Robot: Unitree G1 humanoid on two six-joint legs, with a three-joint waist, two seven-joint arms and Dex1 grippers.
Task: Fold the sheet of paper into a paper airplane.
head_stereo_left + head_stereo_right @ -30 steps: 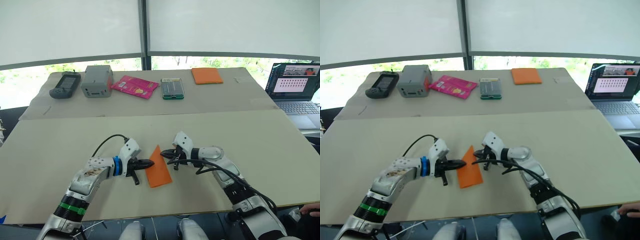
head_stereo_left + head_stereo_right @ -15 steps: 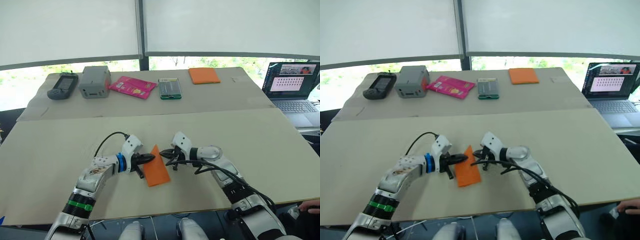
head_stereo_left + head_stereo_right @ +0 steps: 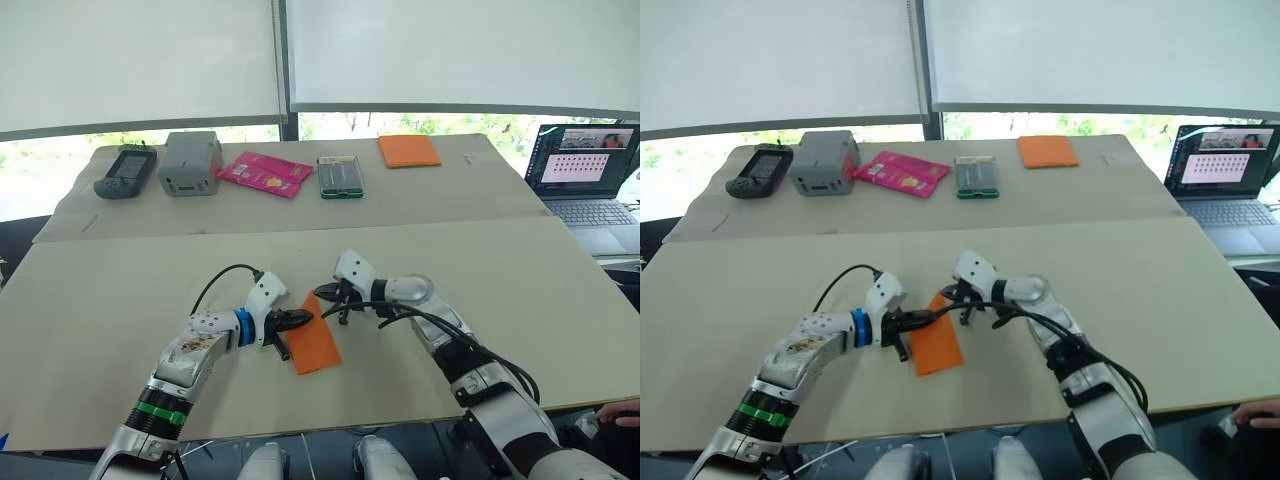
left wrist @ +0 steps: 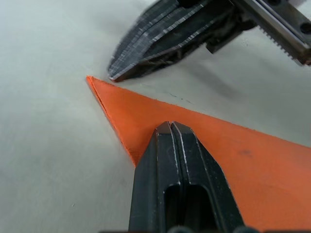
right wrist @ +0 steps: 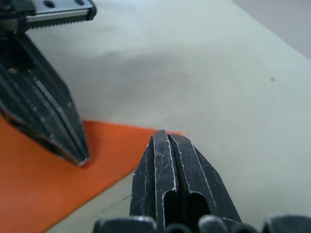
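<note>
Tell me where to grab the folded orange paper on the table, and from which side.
The folded orange paper lies flat, so only its edges can be pinched. Probably best: slide a finger under the long edge on the robot's left, where the left gripper already rests.

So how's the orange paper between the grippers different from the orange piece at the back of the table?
The folded paper is a tapered wedge with a pointed tip; the orange rectangle is a smooth, square-cornered pad. The folded paper lies close, with the left gripper and right gripper at its tip; the orange rectangle lies far off, untouched. Both are bright orange and lie flat.
</note>
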